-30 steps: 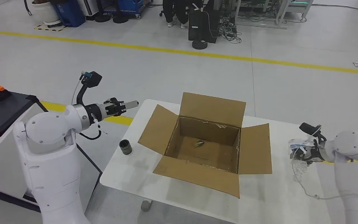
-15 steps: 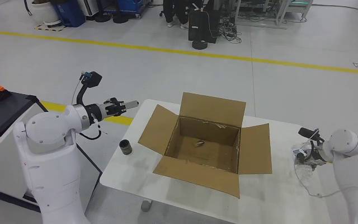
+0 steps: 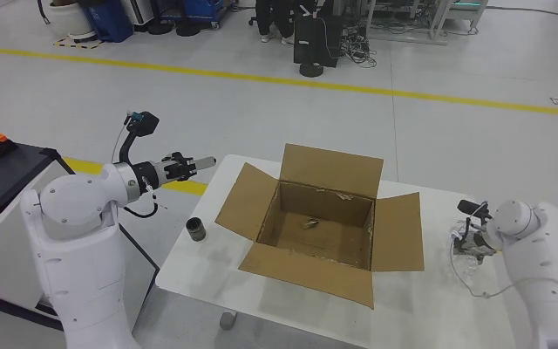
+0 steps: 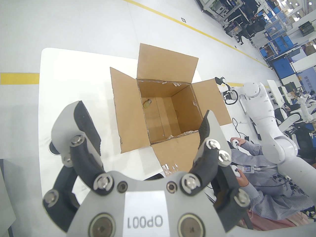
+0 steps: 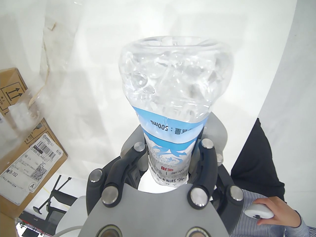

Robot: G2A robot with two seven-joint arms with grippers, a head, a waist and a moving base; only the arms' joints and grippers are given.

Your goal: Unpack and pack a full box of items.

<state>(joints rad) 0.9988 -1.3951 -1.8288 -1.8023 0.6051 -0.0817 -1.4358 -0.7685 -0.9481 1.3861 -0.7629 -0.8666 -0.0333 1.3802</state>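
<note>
White table [image 3: 418, 297]: open box [image 3: 397, 231] central; right gripper [image 5: 172, 149] clamps blue-labelled bottle [image 5: 175, 80] near edge; left gripper [image 4: 144, 117] spread wide.

Box [image 3: 318, 222] at middle of table [image 3: 418, 297]. Small item [image 3: 311, 222] inside on box floor, toward far wall. Can [image 3: 196, 229] on table, left of box, apart. Left gripper [image 3: 205, 162] just beside table's far-left corner. Bottle [image 5: 175, 80] in right gripper [image 5: 172, 146], over table's right end.

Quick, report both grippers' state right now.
Left gripper: open, holding nothing.
Right gripper: closed on the water bottle.
</note>
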